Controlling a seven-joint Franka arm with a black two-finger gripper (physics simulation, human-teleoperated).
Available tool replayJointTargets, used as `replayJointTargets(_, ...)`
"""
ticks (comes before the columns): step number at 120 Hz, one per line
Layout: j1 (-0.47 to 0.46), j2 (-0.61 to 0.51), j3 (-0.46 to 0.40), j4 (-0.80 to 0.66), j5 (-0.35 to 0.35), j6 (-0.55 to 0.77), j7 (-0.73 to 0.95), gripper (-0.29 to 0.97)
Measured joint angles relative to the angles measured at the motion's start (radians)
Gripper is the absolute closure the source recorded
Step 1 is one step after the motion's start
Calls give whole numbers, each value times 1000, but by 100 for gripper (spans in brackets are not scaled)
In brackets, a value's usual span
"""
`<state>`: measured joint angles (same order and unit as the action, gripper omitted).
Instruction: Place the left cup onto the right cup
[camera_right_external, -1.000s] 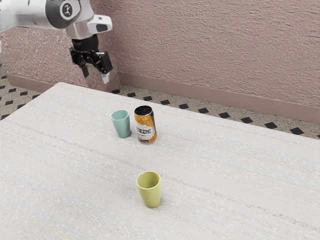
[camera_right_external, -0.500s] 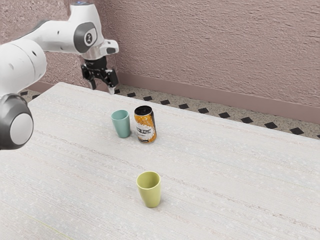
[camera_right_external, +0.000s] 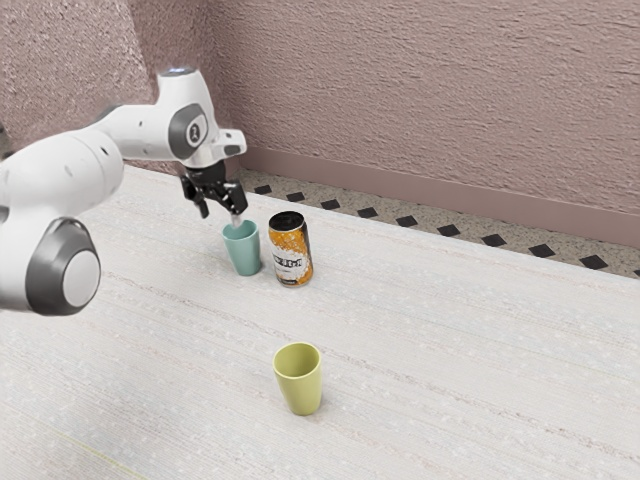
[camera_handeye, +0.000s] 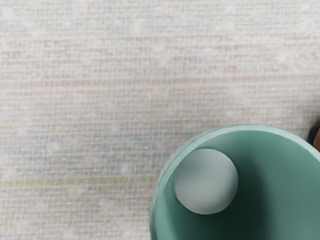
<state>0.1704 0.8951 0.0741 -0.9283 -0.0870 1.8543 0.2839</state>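
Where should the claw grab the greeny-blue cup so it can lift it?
Probably by its rim, coming straight down from above. The teal cup stands upright with its mouth open, so the open claw over it can put one finger inside and one outside the wall. Pick the side away from the can, which stands close beside it.

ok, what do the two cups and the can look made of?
Teal tapered cup: glazed ceramic or smooth plastic, can't tell; uniform colour, soft sheen inside. Yellow-green tapered cup: same look. Orange printed can: probably thin metal; printed wrap, dark rimmed top.
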Motion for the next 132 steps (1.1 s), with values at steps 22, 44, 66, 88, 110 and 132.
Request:
replayJointTargets(22, 3, 43, 1, 1, -20, 49, 15, 0)
replayJointTargets(44, 7, 63, 2, -6, -36, 88, 26, 20)
replayJointTargets(66, 9, 65, 1, -7, -43, 109, 34, 58)
replayJointTargets(88, 9, 63, 1, -8, -43, 117, 40, 72)
replayJointTargets(110, 9, 47, 1, -16, -43, 119, 44, 76)
replayJointTargets(132, 9, -36, -2, -98, -42, 118, 45, 77)
